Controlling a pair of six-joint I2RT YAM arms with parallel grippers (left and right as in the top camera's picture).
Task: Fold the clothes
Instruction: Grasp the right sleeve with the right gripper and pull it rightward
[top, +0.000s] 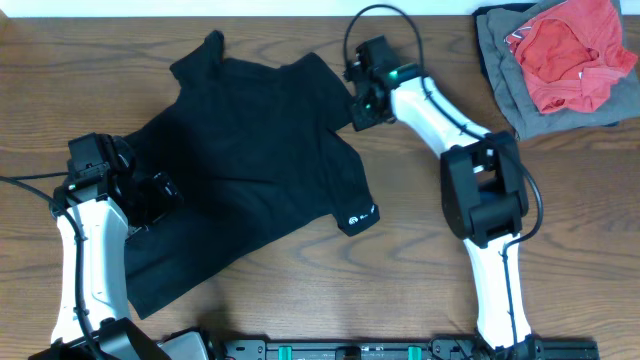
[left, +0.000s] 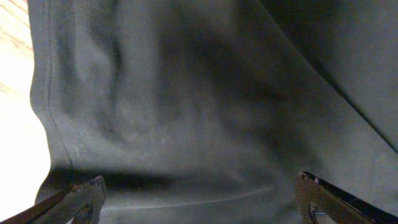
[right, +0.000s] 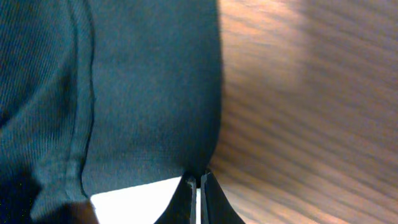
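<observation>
Table (top: 420, 280): black T-shirt (top: 240, 170) lies rumpled, left of ctr toward far edge.
Grey garment (top: 500, 60) w/ red garment (top: 565, 50) on top at far right corner. Left gripper (top: 152, 197) over shirt's left part, jaws spread wide. Right gripper (top: 360, 108) pressed together, pinching shirt's right edge. White logo patch (top: 358, 217) nr table ctr.

surface: wooden table (top: 400, 285) | left-centre: black T-shirt (top: 240, 160) spread | right corner: grey garment (top: 505, 75) under red garment (top: 570, 55)
</observation>
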